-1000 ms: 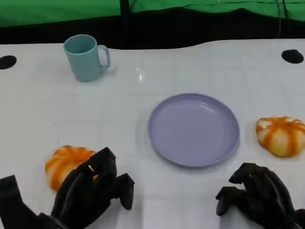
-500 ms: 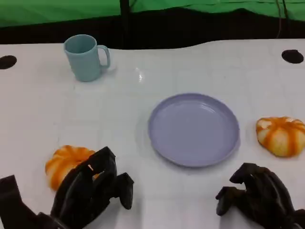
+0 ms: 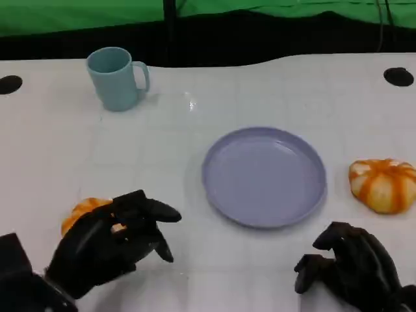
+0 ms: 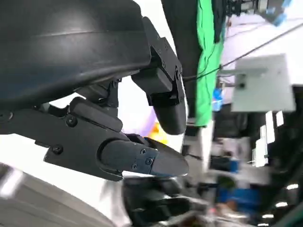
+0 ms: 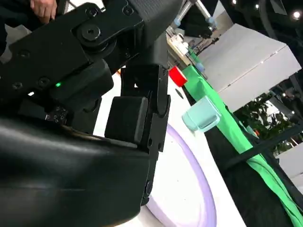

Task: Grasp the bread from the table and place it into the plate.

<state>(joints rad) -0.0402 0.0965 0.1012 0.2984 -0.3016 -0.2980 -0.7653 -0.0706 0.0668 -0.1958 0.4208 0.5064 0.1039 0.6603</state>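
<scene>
The left black many-fingered robot hand (image 3: 110,244) reaches forward at the lower left, fingers (image 3: 153,213) spread apart and stretched out, holding nothing. The right black robot hand (image 3: 348,266) sits low at the lower right, fingers curled inward, nothing in them.

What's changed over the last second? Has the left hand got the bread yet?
The left hand has shifted left and up over the left bread, now covering most of it, fingers spread toward the plate. It does not grip the bread yet. The bread itself has not visibly moved. The right hand, right bread, plate and mug stayed put.
</scene>
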